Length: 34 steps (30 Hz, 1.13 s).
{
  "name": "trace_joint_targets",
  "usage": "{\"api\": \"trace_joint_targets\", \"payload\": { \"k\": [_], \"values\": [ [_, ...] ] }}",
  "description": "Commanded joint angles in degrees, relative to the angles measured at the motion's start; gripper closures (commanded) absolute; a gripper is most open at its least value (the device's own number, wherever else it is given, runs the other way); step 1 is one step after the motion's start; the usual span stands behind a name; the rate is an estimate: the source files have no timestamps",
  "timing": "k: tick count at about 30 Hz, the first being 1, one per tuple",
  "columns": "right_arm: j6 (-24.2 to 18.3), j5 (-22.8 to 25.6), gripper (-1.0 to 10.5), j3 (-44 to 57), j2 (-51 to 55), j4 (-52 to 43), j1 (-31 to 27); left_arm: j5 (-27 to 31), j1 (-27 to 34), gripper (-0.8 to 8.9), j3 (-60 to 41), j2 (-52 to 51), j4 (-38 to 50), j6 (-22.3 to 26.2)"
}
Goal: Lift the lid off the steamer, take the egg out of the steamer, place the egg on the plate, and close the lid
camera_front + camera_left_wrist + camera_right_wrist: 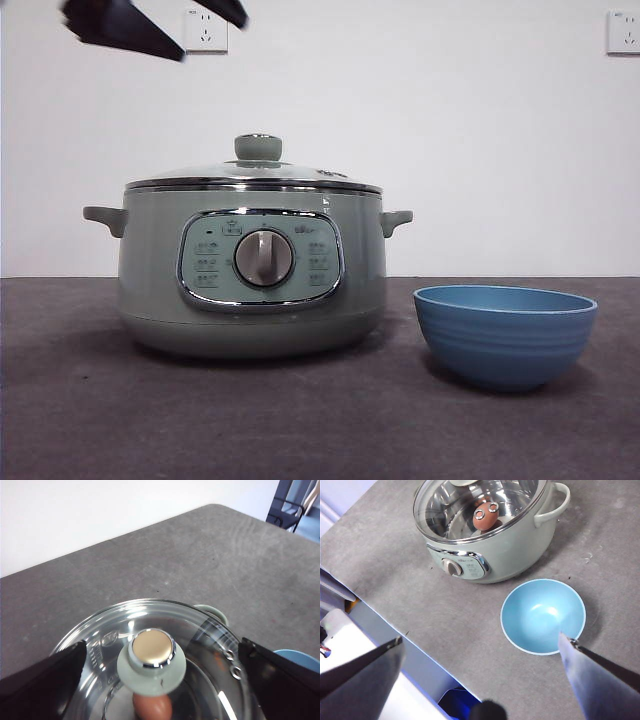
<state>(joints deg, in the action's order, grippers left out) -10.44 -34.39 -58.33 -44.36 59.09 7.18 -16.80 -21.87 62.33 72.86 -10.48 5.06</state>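
Lid [255,174] sat closed on the steamer [250,275], egg [485,518] visible inside through the glass; blue plate [505,335] stood empty on the table [320,420] beside the pot, apart from it. Left gripper [160,677] hung above the lid's knob [151,656], jaws spread wide, touching nothing. Right gripper [480,652] waited high off to the side of plate and steamer, jaws likewise apart and empty
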Motion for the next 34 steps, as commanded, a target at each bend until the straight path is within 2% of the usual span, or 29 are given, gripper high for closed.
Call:
{"api": "trace_joint_targets", "payload": {
  "k": [1,12,20,25,30,34],
  "values": [
    [0.2,0.0,3.2,-0.2,-0.1,-0.3,0.1,0.3,-0.7,2.79,0.0,3.5,3.2,2.1],
    [0.2,0.0,3.2,-0.2,-0.3,-0.3,0.1,0.3,-1.5,2.79,0.0,13.6,10.0,2.1],
    [0.1,0.0,3.2,-0.2,-0.3,-0.3,0.1,0.8,-2.0,2.79,0.0,17.0,11.9,2.1],
    [0.1,0.0,3.2,-0.1,-0.3,-0.3,0.1,3.5,-2.7,2.93,0.0,17.1,12.4,2.1],
    [0.2,0.0,3.2,-0.2,-0.7,-0.3,0.1,3.2,-2.8,5.67,0.0,17.1,11.9,2.1],
    [0.2,0.0,3.2,-0.2,-0.7,-0.3,0.1,3.1,-2.9,6.70,0.0,17.1,11.1,2.1]
  ]
}}
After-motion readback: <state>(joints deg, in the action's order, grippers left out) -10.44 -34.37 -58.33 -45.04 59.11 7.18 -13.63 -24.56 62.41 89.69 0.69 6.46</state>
